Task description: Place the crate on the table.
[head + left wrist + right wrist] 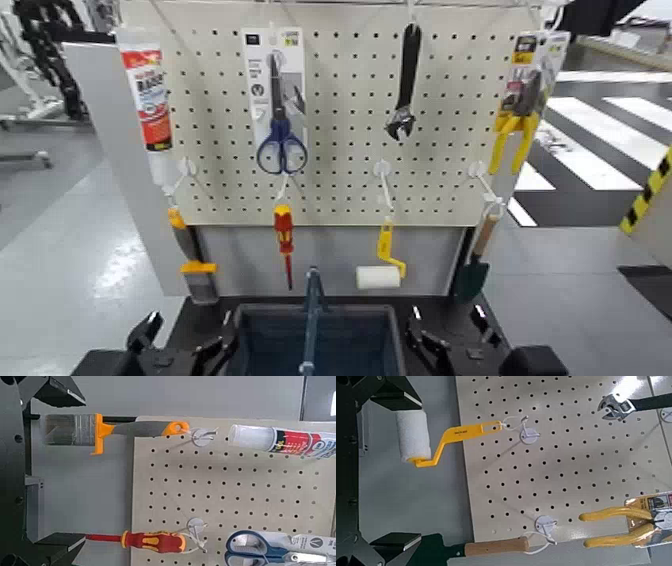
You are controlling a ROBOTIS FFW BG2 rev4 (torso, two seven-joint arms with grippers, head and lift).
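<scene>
The left gripper (pixel 185 350) is low at the front, right beside the left wall of the crate (pixel 312 340). Its fingers (pixel 146 330) are spread wide apart. It is hard to see from the head view whether they touch the crate, but they do not hold it.

The crate is dark blue-grey and sits low in the middle, between the two grippers, with its thin bar handle (pixel 311 315) running down the middle. It seems to rest on the black bench (pixel 445 310), but its base is out of sight.

The right gripper (pixel 450 345) is just beside the crate's right wall. Its fingers (pixel 482 322) are wide open too.

Behind stands the cream pegboard (pixel 340 120). From left to right it carries a white tube (pixel 148 100), an orange-handled paint brush (pixel 196 265), blue scissors (pixel 281 148), a red and yellow screwdriver (pixel 285 238), a black wrench (pixel 404 85), a small paint roller (pixel 380 272), yellow pliers (pixel 516 135) and a trowel (pixel 472 268).
</scene>
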